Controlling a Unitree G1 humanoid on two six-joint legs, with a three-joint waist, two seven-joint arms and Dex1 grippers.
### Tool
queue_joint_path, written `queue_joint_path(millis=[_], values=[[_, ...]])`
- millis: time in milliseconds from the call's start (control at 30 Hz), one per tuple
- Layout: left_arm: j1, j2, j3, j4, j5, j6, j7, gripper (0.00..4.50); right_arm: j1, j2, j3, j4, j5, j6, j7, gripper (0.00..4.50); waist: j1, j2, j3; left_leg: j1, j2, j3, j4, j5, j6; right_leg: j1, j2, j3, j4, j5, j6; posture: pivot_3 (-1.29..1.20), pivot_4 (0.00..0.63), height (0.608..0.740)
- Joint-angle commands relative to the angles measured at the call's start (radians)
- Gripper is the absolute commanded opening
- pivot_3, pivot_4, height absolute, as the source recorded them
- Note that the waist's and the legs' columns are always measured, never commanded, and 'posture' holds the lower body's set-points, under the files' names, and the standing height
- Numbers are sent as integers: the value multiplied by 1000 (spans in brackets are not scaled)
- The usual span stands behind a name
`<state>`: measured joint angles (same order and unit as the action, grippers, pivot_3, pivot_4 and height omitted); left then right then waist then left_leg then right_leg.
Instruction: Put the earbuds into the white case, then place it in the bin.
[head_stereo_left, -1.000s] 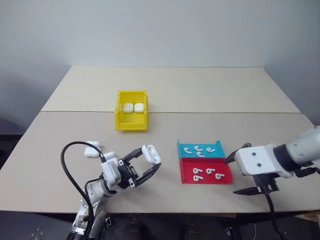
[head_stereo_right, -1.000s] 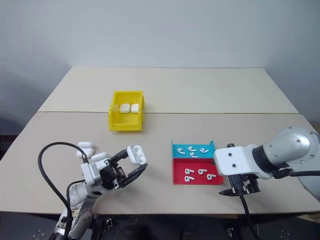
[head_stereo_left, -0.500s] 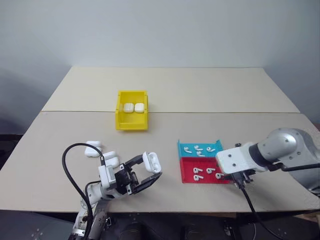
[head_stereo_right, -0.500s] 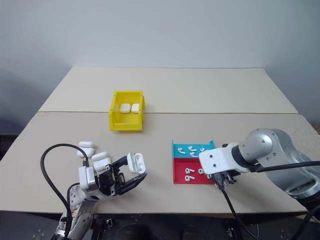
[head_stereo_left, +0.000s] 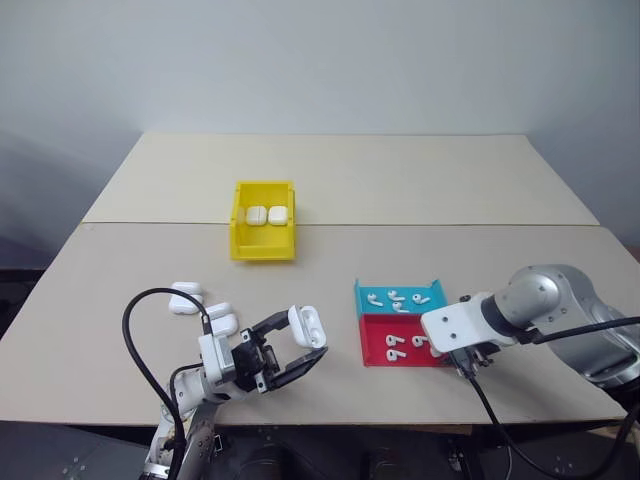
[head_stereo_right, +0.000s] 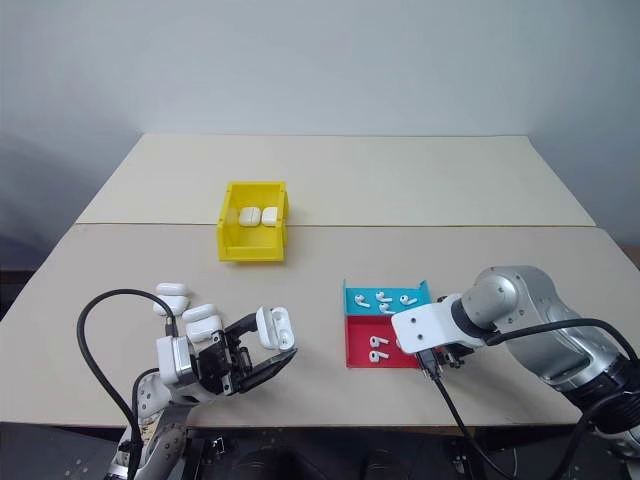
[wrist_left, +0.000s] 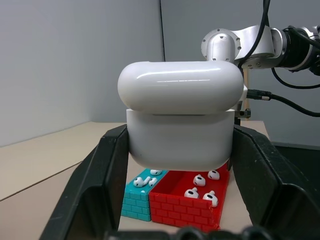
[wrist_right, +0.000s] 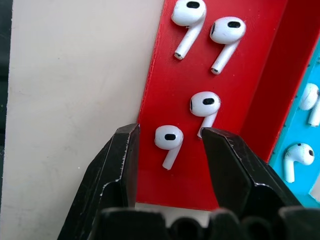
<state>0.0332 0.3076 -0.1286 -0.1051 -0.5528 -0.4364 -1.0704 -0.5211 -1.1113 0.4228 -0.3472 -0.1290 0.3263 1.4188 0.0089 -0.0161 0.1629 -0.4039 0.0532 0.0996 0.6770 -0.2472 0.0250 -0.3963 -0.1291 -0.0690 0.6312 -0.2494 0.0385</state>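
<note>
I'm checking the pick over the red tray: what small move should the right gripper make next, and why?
Probably close. The right gripper is open, its fingers either side of one earbud lying in the red tray, apparently not yet touching it. The left gripper holds the white case.

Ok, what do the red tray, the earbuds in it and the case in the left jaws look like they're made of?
Red tray: looks like matte plastic; its outer wall shows a moulded brick pattern in the left wrist view.
Earbuds: glossy white hard plastic by the look, with a dark spot on each head.
Case: smooth glossy white plastic, with soft highlights along its lid. What is inside cannot be told.
</note>
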Motion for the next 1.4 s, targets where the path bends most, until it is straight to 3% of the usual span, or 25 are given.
queue_joint_path(millis=[33,700,833,1233,1333,1400], values=[[-4,-5,14,-46,4,0,18,2759,-12,8,-9,17,-17,-36,13,2382,0,0,0,0,0,0,0,0,0,0,0,0,0,0,0,0,150,740],[33,16,12,-99,33,29,67,2759,-17,63,-3,99,-79,-91,35,2382,0,0,0,0,0,0,0,0,0,0,0,0,0,0,0,0,150,740],[35,17,12,-102,40,33,77,2759,-16,71,-4,111,-93,-100,30,1490,0,0,0,0,0,0,0,0,0,0,0,0,0,0,0,0,150,740],[32,20,21,-106,55,44,107,2759,-12,81,-5,126,-107,-123,32,1490,0,1,0,0,0,0,0,0,0,0,0,0,0,0,0,0,150,740],[36,25,22,-114,57,55,117,2759,-10,80,-8,131,-112,-133,32,982,-1,1,0,0,0,0,0,0,0,0,0,0,0,0,0,0,150,740],[39,29,22,-119,59,62,122,2759,-10,81,-9,133,-115,-137,31,982,0,1,0,1,0,0,0,0,0,1,0,0,0,1,0,0,150,740]])
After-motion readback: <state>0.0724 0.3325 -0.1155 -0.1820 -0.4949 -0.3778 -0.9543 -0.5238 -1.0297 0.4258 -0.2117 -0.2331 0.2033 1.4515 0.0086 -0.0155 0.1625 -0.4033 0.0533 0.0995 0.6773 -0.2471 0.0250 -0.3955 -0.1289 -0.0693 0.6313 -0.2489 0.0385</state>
